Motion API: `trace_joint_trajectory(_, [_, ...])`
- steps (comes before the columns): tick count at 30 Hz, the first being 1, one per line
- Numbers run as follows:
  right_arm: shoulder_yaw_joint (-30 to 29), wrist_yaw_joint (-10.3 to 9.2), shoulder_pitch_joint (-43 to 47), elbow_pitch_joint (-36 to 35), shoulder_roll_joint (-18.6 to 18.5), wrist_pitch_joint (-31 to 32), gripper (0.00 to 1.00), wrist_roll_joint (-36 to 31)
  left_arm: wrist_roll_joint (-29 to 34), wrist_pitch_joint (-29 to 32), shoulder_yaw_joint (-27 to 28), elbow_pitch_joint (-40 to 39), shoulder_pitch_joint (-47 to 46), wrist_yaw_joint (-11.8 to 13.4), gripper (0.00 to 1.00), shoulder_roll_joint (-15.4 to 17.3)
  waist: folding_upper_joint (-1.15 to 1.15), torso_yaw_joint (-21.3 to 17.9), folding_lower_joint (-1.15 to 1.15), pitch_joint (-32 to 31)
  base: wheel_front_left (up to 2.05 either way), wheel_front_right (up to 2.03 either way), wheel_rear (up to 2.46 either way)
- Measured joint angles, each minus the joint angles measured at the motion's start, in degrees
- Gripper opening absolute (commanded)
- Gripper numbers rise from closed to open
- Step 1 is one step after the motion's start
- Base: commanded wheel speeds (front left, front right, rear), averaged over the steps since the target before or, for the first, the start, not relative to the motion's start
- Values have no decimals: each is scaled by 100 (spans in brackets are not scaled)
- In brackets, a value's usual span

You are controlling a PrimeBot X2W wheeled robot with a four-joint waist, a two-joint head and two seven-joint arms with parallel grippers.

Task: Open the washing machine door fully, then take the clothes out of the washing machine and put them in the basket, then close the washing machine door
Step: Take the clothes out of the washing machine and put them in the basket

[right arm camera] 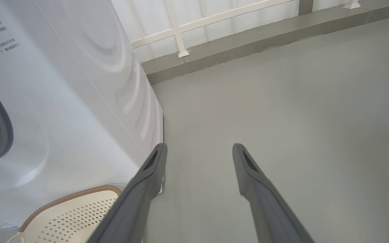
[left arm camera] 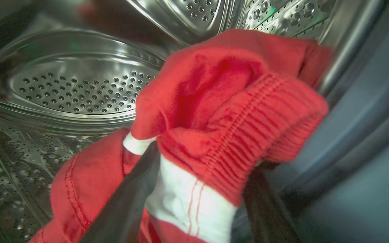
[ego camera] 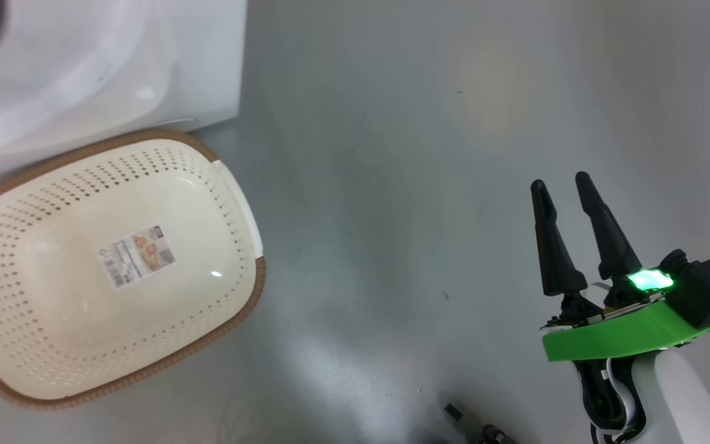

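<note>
Beside the washing machine (ego camera: 84,74) in the head view, the basket (ego camera: 207,246) sits on the floor (ego camera: 392,185) with the right gripper (ego camera: 559,180) spread and empty well apart; in the left wrist view, the left gripper (left arm camera: 201,162) is open around a red-and-white garment (left arm camera: 221,94) inside the drum (left arm camera: 73,87).

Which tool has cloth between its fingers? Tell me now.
The left tool, inside the perforated steel drum, open around the red-and-white fabric garment. The right tool hangs open above the grey floor, holding nothing.
</note>
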Motion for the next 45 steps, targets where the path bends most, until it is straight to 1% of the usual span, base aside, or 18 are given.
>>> trace_joint_trajectory(6, [65,0,-77,-32,2,0,100,100,-2,48,-37,149,-215,-54,100,175,0,-161,0,84,0,0,0])
trace_joint_trajectory(7, [63,0,-77,-34,2,0,100,132,-7,58,-40,159,-230,-55,83,196,0,-182,0,94,0,0,0])
trace_joint_trajectory(8, [62,0,-77,-35,2,0,100,156,-14,71,-41,174,-244,-62,59,205,0,-197,0,102,0,0,0])
trace_joint_trajectory(9, [58,0,-77,-37,2,0,100,163,-31,104,-40,197,-270,-103,39,210,0,-208,0,107,0,0,0])
trace_joint_trajectory(10, [56,0,-77,-37,2,0,100,178,-70,109,-38,213,-283,-110,13,214,0,-211,0,106,0,0,0])
trace_joint_trajectory(11, [54,0,-77,-37,2,0,100,190,-119,109,-37,232,-285,-111,0,214,0,-209,0,101,0,0,0])
trace_joint_trajectory(13, [36,0,-77,-37,2,0,100,190,-179,109,-35,260,-284,-154,0,201,0,-199,0,84,0,0,0])
trace_joint_trajectory(16, [-4,0,-77,-37,2,0,100,189,-269,107,-19,294,-274,-154,0,135,0,-159,0,41,0,0,0])
trace_joint_trajectory(18, [-23,0,-77,-36,2,0,100,185,-375,98,23,294,-255,-154,0,36,0,-120,0,-1,0,0,0])
trace_joint_trajectory(19, [-46,0,-77,-33,2,0,100,157,-514,69,94,253,-193,-154,0,-68,0,-81,0,-56,0,0,0])
trace_joint_trajectory(22, [-100,0,-77,-13,1,0,100,73,-806,41,315,103,2,-156,0,-225,0,-6,0,-152,0,0,0])
trace_joint_trajectory(25, [-124,0,-72,3,1,0,100,-31,-1106,41,511,-401,328,-211,0,-330,0,84,0,-267,0,0,0])
trace_joint_trajectory(27, [-142,0,-63,26,1,0,100,-79,-1411,41,750,-803,589,-257,0,-408,0,147,0,-353,0,0,0])
trace_joint_trajectory(32, [-201,0,-42,83,1,0,100,-180,-1855,41,1215,-1726,1357,-274,0,-555,0,324,0,-582,0,0,0])
trace_joint_trajectory(34, [-222,0,-6,108,0,0,100,-229,-2045,40,1439,-2015,1610,-330,0,-668,0,399,0,-673,0,0,0])
trace_joint_trajectory(41, [-286,0,190,174,0,0,100,-414,-2330,37,2149,-2871,2338,-610,0,-1081,0,644,0,-980,0,0,0])
trace_joint_trajectory(45, [-349,0,296,192,-1,0,100,-432,-2366,14,2524,-3299,2710,-869,0,-1348,0,762,0,-1158,0,0,0])
